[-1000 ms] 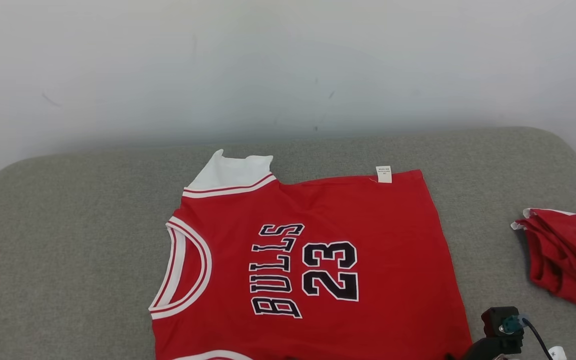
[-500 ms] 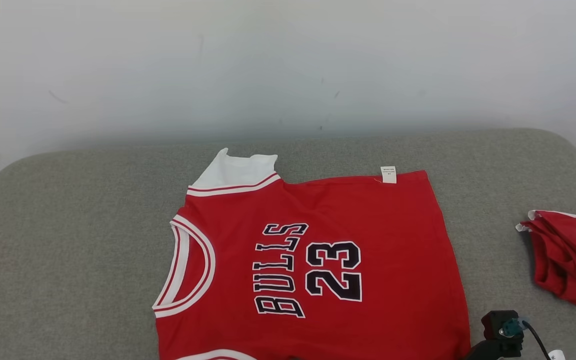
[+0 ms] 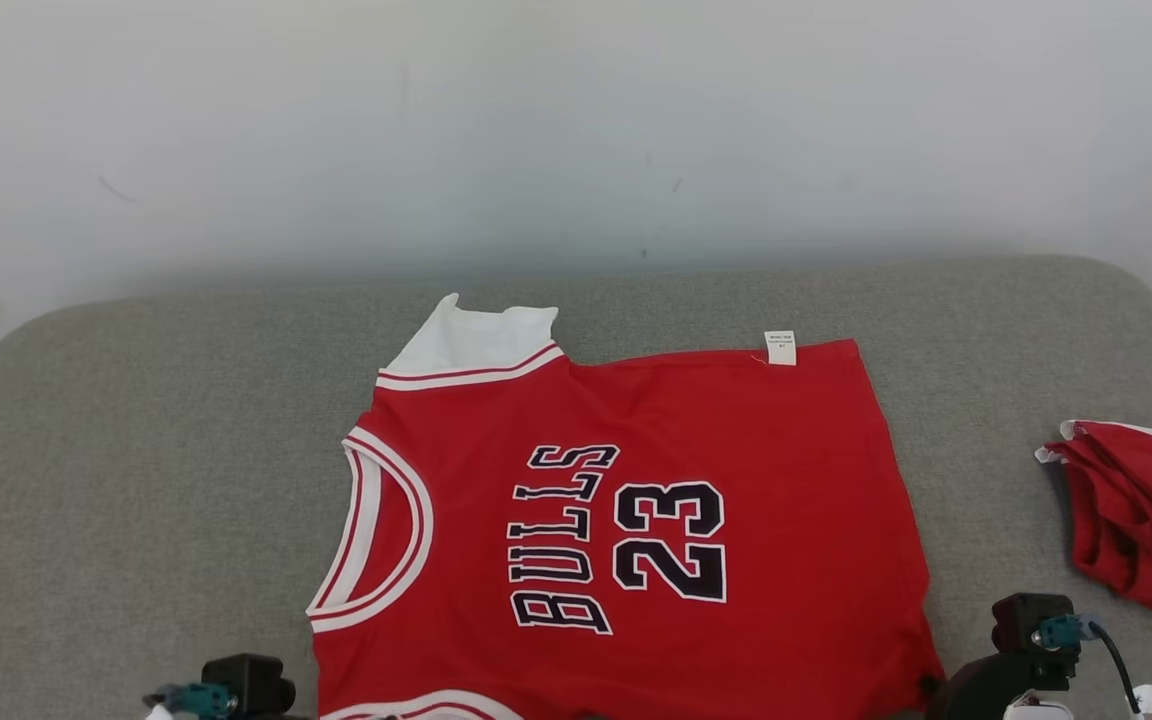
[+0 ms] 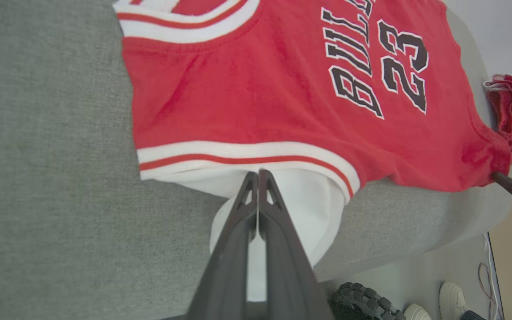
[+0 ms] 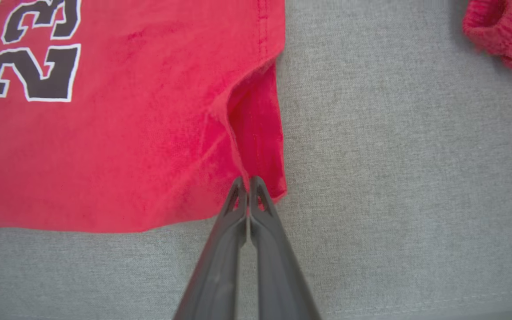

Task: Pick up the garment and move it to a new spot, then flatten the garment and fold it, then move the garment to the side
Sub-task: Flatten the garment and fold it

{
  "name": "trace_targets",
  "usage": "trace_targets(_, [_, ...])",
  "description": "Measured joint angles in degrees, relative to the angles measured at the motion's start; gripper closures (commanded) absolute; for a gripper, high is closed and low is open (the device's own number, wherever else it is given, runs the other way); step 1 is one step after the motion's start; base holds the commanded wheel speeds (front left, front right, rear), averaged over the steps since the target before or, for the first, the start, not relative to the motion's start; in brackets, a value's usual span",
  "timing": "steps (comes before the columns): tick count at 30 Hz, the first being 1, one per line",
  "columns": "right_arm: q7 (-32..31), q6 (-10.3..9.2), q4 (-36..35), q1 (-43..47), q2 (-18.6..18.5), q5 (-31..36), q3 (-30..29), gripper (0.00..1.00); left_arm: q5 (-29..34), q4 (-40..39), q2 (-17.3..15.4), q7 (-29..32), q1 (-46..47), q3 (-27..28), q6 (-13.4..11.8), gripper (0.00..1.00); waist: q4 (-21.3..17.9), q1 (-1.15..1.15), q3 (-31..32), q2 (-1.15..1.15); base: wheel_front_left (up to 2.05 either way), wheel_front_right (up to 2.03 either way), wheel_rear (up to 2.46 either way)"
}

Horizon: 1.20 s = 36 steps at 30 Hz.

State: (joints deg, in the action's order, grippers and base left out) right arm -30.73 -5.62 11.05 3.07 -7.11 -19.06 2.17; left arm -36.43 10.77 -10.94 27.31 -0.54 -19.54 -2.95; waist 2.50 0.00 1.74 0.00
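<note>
The red jersey (image 3: 636,480) lies flat on the grey cushion (image 3: 136,450), left gripper (image 4: 258,178) clamped on its near white strap, right gripper (image 5: 248,183) clamped on its near hem corner; uneven lifting could slip either thin pinch.

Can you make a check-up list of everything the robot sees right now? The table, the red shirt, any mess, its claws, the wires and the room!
Surface: grey padded table with a cloth top and rounded corners.
Job's things: red jersey spread out, number 23 facing up, its white shoulder piece hanging over the near edge.
Clutter: crumpled red cloth on the table's right side, apart from the jersey.
Grippers: left gripper shut on the jersey's white shoulder piece; right gripper shut on the jersey's hem corner, puckering it.
Cables: black cable by the right wrist; thin wire on the floor.
Surroundings: white wall; pale shoe and knobbly tyre on the floor.
</note>
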Motion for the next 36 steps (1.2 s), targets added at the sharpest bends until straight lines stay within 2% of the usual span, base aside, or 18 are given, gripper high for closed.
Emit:
trace_targets(8, [1.0,0.01,-5.3,0.2,0.1,-2.2,-2.1,1.0,-0.5,-5.3,0.2,-2.2,0.0,2.0,-0.1,1.0,0.2,0.0,0.1,0.0,0.0,0.0,0.0])
trace_targets(17, [1.1,0.07,-7.4,-3.1,0.4,-4.2,-3.3,1.0,-0.9,-5.7,0.6,-2.2,5.0,3.5,-0.6,1.0,0.0,0.0,-0.4,0.0,0.0,0.0,0.0])
trace_targets(25, [1.0,0.09,-6.8,-8.3,1.1,-5.8,-3.5,1.0,-0.8,-2.2,2.2,-2.7,11.4,4.5,-1.7,1.0,-0.4,0.0,-1.4,0.0,0.0,0.0,0.0])
trace_targets(36, [1.0,0.6,-1.0,-14.3,1.3,-7.1,-3.8,1.0,0.3,5.4,3.8,-4.2,17.7,5.8,-2.9,1.0,-1.0,0.0,-2.9,0.0,0.0,0.0,0.0])
